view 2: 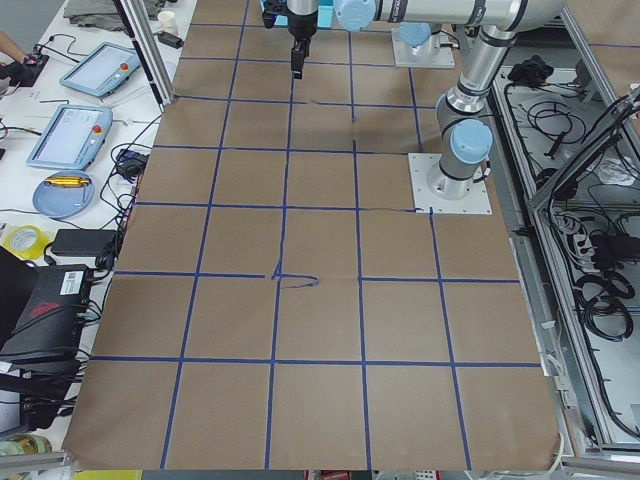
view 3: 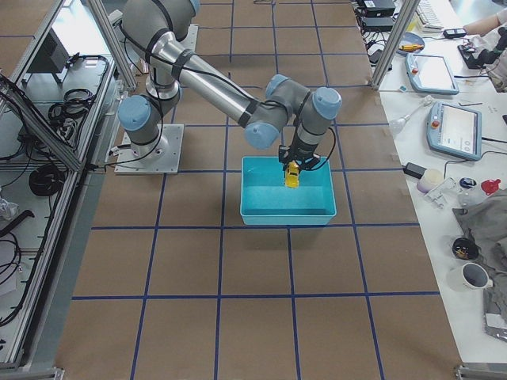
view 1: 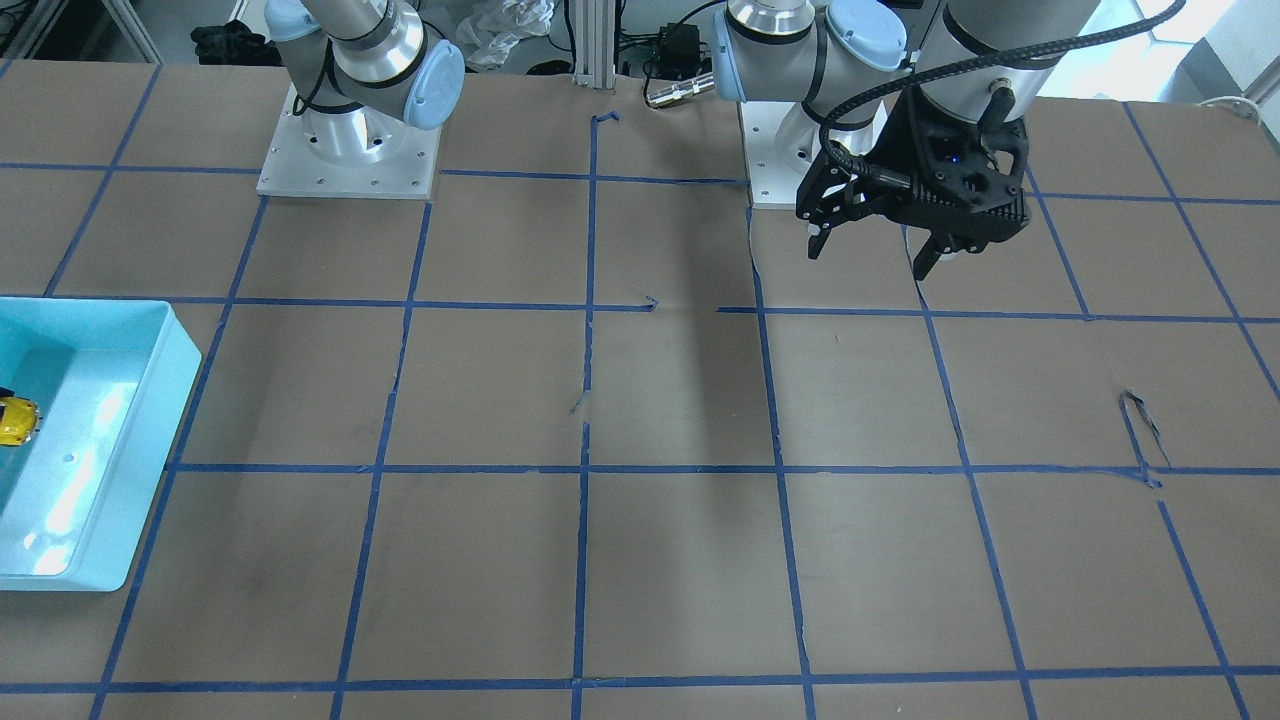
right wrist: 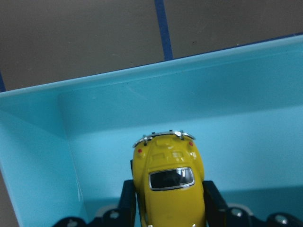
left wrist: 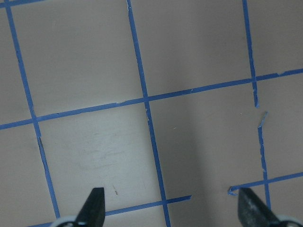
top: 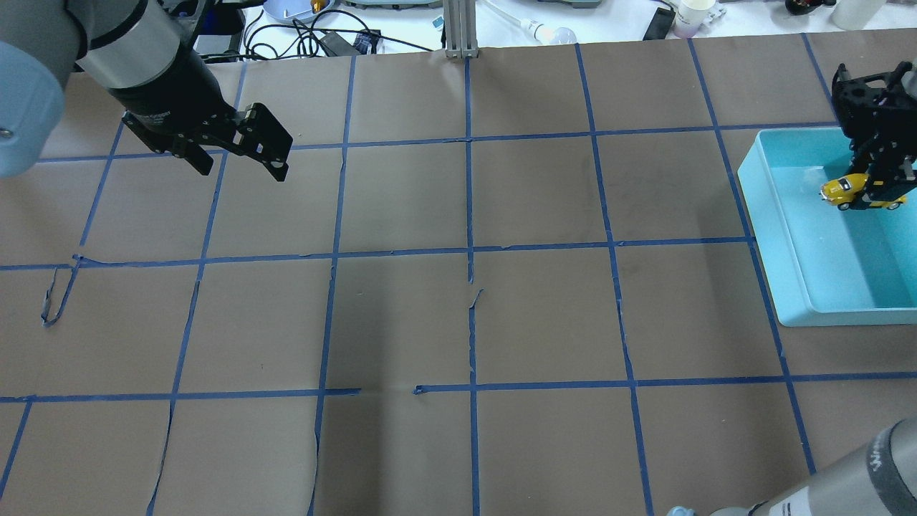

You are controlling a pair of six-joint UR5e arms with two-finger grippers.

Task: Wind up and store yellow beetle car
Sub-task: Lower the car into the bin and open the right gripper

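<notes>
i saw right gripper (top: 882, 188) clamped on yellow beetle car (right wrist: 168, 189) in the blue bin (top: 838, 272), right side | left gripper (view 1: 870, 256) fingers wide, over the table (top: 458, 322), far left

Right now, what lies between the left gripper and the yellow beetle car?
Overhead view: only bare taped table and the blue bin wall separate left gripper from yellow beetle car.

Brown paper-covered table (top: 401, 322), blue tape grid (top: 469, 215) across it, teach pendant (view 2: 70, 135) on side bench, paper cup (top: 691, 16)
</notes>
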